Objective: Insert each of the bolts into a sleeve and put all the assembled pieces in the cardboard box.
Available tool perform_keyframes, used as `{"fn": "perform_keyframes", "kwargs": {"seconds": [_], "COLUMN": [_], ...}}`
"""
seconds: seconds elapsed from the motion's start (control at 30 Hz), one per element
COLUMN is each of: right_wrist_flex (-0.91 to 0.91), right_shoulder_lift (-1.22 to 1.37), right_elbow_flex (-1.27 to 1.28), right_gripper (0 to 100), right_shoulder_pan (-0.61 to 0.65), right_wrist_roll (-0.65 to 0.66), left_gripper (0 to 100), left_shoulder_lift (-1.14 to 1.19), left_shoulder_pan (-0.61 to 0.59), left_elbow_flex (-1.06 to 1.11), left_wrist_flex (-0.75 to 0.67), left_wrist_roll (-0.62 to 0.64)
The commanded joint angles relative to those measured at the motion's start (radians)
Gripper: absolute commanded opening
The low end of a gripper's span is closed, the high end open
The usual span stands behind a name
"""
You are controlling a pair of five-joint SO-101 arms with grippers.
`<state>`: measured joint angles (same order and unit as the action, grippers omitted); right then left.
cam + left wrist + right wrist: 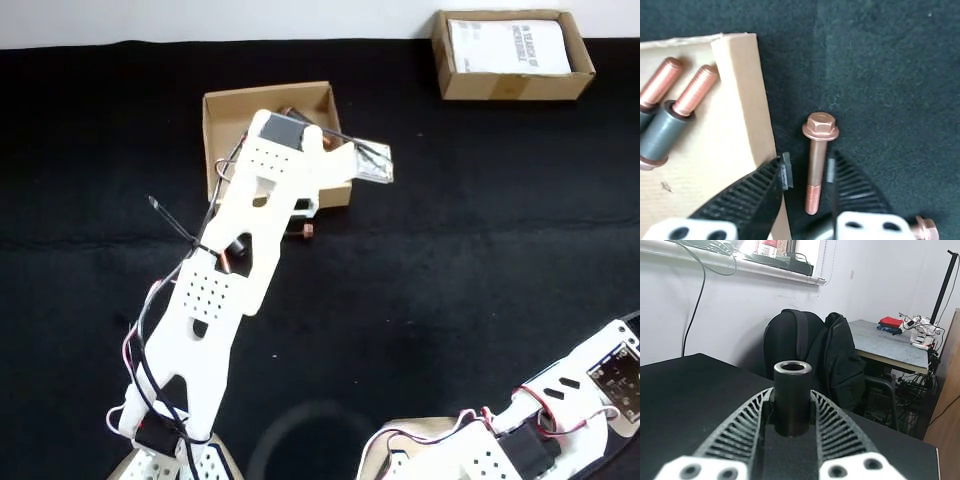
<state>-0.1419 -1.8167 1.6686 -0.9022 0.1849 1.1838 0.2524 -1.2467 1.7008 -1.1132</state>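
Sleeved bolts [662,132] were seen in the cardboard box [737,90]. Outside its wall, a bare bolt [817,147] was straddled by the left gripper's [808,171] spread fingers [760,190], likely for pickup. A sleeve [792,390] was pinched upright in the right gripper [792,412], probably awaiting it.

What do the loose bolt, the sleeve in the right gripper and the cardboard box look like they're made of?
The bolt: metal, likely steel with a copper-coloured plating; it has a soft sheen and cut threads.
The sleeve: dark matte tube with a brighter rim, probably coated metal, possibly plastic.
The cardboard box: plain brown cardboard, matte, with a thick raw-cut wall edge.
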Motion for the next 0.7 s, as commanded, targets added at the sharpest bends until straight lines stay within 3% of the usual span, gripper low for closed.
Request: {"fn": "perform_keyframes", "kwargs": {"seconds": [0.0, 0.27, 0.47, 0.67], "right_wrist_flex": [0.024, 0.024, 0.024, 0.024], "right_shoulder_lift": [-0.016, -0.016, -0.016, -0.016], "right_elbow_flex": [0.133, 0.133, 0.133, 0.133], "right_gripper": [0.7, 0.7, 0.7, 0.7], "right_shoulder_pan": [0.008, 0.010, 0.010, 0.012], "right_wrist_roll": [0.015, 0.015, 0.017, 0.049], "left_gripper": [5, 2, 15, 17], "left_shoulder_lift": [0.022, 0.024, 0.012, -0.105], "left_shoulder_pan": [0.015, 0.038, 0.018, -0.013], "left_elbow_flex": [-0.013, -0.008, -0.018, -0.012], "left_wrist_flex": [0.028, 0.063, 0.063, 0.064], "left_wrist_roll": [-0.009, -0.003, -0.002, -0.003]}}
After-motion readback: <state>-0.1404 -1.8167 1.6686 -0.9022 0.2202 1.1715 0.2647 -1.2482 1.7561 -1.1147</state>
